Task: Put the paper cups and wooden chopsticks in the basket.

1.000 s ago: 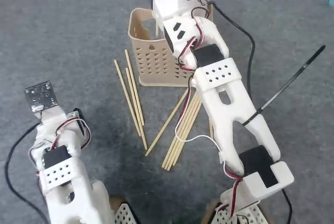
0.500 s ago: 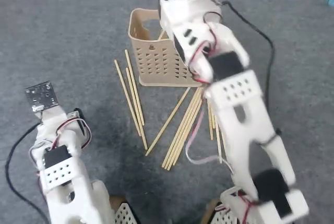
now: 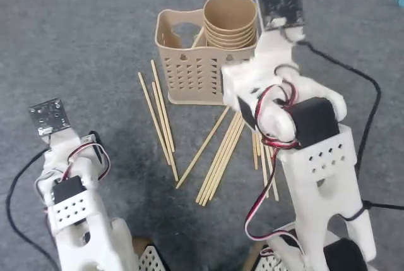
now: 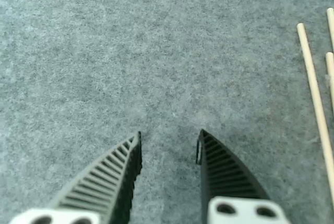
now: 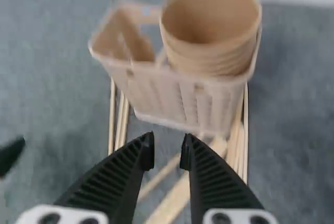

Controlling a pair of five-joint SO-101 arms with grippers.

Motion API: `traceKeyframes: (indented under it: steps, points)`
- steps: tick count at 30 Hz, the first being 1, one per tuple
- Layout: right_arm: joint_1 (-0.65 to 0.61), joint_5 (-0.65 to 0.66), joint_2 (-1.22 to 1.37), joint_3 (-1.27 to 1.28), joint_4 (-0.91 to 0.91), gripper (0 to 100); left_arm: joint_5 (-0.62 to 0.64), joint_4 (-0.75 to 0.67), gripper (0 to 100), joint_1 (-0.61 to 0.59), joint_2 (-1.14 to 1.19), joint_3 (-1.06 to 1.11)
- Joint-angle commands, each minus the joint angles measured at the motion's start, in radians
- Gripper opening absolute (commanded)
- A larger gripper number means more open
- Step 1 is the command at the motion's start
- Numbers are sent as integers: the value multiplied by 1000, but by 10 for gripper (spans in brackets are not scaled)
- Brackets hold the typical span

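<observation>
A stack of brown paper cups (image 3: 230, 18) stands upright in the right end of the beige slotted basket (image 3: 183, 72). In the right wrist view the cups (image 5: 211, 25) and the basket (image 5: 172, 96) lie ahead of my right gripper (image 5: 167, 140), which is open by a narrow gap and holds nothing. Wooden chopsticks lie on the carpet: a few left of the basket (image 3: 161, 119), one slanted stick (image 3: 202, 148) and a bundle (image 3: 221, 154) in front. My left gripper (image 4: 169, 140) hangs open over bare carpet, with chopsticks (image 4: 315, 109) off to its side.
Grey carpet covers the table. The right arm's white body (image 3: 309, 157) rises over the sticks in front of the basket and hides some of them. The left arm (image 3: 69, 189) stands at the near left. Black cables (image 3: 341, 69) trail at the right.
The right arm has drawn back from over the basket toward the near side, uncovering the stack of cups in it. The left arm has not moved.
</observation>
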Motion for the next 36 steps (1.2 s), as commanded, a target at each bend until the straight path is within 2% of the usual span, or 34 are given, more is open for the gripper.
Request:
traceKeyframes:
  steps: [1,4,7,12,19,24,29,36]
  points:
    - [27,-11,-35,80,85,91,-3,-26,165,9,-17,-2]
    - [73,-11,-28,229,65,91,-3,-25,165,9,-17,-1]
    - [148,-12,-25,413,-47,91,-3,-25,165,9,-17,-1]
    - [231,-14,-25,741,-377,91,-3,-26,165,9,-17,-1]
    - [254,-12,-22,1043,-865,91,-3,-25,165,8,-17,-1]
    - [286,-9,7,1109,-1027,93,-3,-25,165,8,-17,-1]
    - [338,-6,180,1097,-1176,93,-3,-25,165,8,-17,-1]
    - [348,-9,392,971,-1204,91,-3,-23,165,8,-17,-1]
